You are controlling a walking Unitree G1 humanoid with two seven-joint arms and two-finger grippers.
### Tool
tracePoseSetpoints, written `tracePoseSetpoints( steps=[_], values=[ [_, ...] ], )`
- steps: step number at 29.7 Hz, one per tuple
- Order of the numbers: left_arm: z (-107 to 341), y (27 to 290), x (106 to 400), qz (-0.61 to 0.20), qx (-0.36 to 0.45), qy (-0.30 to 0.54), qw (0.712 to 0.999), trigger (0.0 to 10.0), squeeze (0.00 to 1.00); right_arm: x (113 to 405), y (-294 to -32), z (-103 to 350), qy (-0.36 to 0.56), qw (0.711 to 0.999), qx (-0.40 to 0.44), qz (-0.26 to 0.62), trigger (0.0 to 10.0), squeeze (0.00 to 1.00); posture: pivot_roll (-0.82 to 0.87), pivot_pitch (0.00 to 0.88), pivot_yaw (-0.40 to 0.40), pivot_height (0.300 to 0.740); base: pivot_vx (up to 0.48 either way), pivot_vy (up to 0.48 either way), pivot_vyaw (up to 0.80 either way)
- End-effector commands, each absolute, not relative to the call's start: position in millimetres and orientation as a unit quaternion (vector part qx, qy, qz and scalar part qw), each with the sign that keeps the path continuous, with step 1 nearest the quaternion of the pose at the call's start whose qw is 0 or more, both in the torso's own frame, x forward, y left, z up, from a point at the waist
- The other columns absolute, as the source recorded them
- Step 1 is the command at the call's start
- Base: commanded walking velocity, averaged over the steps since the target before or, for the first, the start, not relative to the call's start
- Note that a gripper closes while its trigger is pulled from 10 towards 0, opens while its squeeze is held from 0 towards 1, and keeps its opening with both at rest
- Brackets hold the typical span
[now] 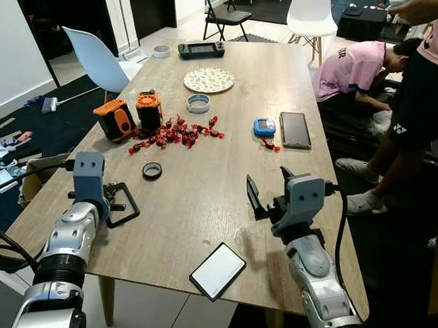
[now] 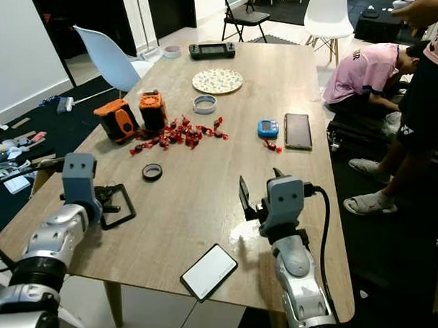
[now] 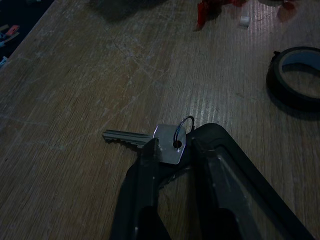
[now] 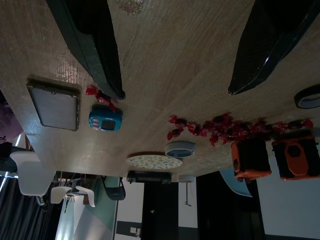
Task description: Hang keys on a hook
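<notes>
A: Where is the key (image 3: 150, 140)?

B: Lower centre of the left wrist view, flat on the tabletop (image 1: 226, 156). The left tool (image 3: 172, 150) is open around its silver head, beside the ring.

A: Handling?

B: Likely light, stiff, slick metal. The flat head looks the best hold; the ring stays free for a hook.

A: Right tool (image 1: 269, 192)?

B: Released, hovering, lower right of the left eye view.

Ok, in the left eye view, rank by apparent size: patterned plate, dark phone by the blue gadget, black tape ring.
1. Plate, the widest.
2. Phone, close behind; it lies nearer the camera, so true order is unsure.
3. Tape ring, clearly smallest though nearest.
</notes>
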State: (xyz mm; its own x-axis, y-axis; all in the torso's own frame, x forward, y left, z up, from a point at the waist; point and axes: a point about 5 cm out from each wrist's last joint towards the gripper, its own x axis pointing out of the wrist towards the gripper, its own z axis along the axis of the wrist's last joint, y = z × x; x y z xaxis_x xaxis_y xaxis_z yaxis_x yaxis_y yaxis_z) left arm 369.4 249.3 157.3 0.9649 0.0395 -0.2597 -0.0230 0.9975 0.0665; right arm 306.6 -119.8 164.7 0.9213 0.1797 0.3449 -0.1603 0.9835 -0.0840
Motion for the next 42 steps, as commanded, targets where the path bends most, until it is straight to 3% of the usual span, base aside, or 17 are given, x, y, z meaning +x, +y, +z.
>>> tracePoseSetpoints(
  steps=[1,8,9,12,14,15,16,17,27,28,29,31,35,40,42],
  values=[
    [151.0,244.5,367.7,0.012,0.030,0.141,0.989,10.0,0.00,306.7,-117.9,160.5,-0.171,0.981,-0.024,0.090,10.0,0.00,0.12,0.180,0.013,0.740,0.000,0.000,0.00],
    [152.3,241.1,370.8,0.013,0.028,0.139,0.990,10.0,0.00,306.7,-118.2,160.4,-0.171,0.981,-0.025,0.090,10.0,0.00,0.12,0.177,0.013,0.740,0.000,0.000,0.00],
    [152.0,240.8,370.9,0.012,0.028,0.139,0.990,6.7,0.00,306.6,-118.1,160.2,-0.171,0.981,-0.025,0.090,10.0,0.00,0.11,0.171,0.016,0.740,0.000,0.000,0.00],
    [151.4,239.8,371.3,0.011,0.027,0.140,0.990,4.2,0.00,306.5,-117.8,159.9,-0.171,0.981,-0.025,0.090,10.0,0.00,0.11,0.171,0.017,0.740,0.000,0.000,0.00],
    [151.3,239.4,371.5,0.010,0.027,0.140,0.990,4.2,0.00,306.4,-117.8,159.9,-0.171,0.981,-0.025,0.090,10.0,0.00,0.11,0.171,0.017,0.740,0.000,0.000,0.00],
    [150.7,238.4,371.5,0.009,0.025,0.140,0.990,1.6,0.00,306.1,-117.7,159.7,-0.171,0.981,-0.026,0.090,10.0,0.00,0.11,0.170,0.016,0.740,0.000,0.000,0.00],
    [150.6,238.2,371.5,0.009,0.025,0.140,0.990,1.6,0.00,306.0,-117.7,159.6,-0.171,0.981,-0.026,0.090,10.0,0.00,0.11,0.170,0.016,0.740,0.000,0.000,0.00],
    [150.3,238.0,371.4,0.009,0.025,0.140,0.990,0.0,0.00,305.8,-117.7,159.5,-0.171,0.981,-0.026,0.090,10.0,0.00,0.11,0.168,0.016,0.740,0.000,0.000,0.00],
    [150.8,241.2,367.6,0.015,0.018,0.136,0.990,0.0,0.00,306.1,-118.2,159.5,-0.171,0.981,-0.026,0.090,10.0,0.00,0.11,0.167,0.016,0.740,0.000,0.000,0.00],
    [151.9,242.1,365.8,0.018,0.017,0.132,0.991,3.9,0.00,305.9,-118.3,159.6,-0.171,0.981,-0.026,0.090,10.0,0.00,0.11,0.167,0.017,0.740,0.000,0.000,0.00],
    [154.5,243.5,363.4,0.025,0.020,0.123,0.992,10.0,0.00,306.0,-118.6,159.8,-0.171,0.981,-0.027,0.090,10.0,0.00,0.11,0.167,0.017,0.740,0.000,0.000,0.00],
    [179.1,247.0,355.8,0.088,0.051,0.045,0.994,10.0,0.00,306.5,-120.3,160.5,-0.172,0.981,-0.027,0.088,10.0,0.00,0.12,0.168,0.014,0.740,0.000,0.000,0.00],
    [222.5,235.1,340.6,0.124,0.001,-0.063,0.990,10.0,0.00,308.2,-119.9,161.7,-0.173,0.980,-0.026,0.091,10.0,0.00,0.14,0.168,0.001,0.740,0.000,0.000,0.00],
    [246.3,223.0,326.5,0.162,-0.064,-0.108,0.979,10.0,0.00,312.0,-113.3,166.8,-0.179,0.978,-0.020,0.105,10.0,0.00,0.16,0.166,-0.011,0.740,0.000,0.000,0.00],
    [247.4,210.6,318.4,0.155,-0.139,-0.090,0.974,10.0,0.00,312.1,-111.4,168.4,-0.181,0.977,-0.018,0.109,10.0,0.00,0.16,0.168,-0.019,0.740,0.000,0.000,0.00]
  ],
)
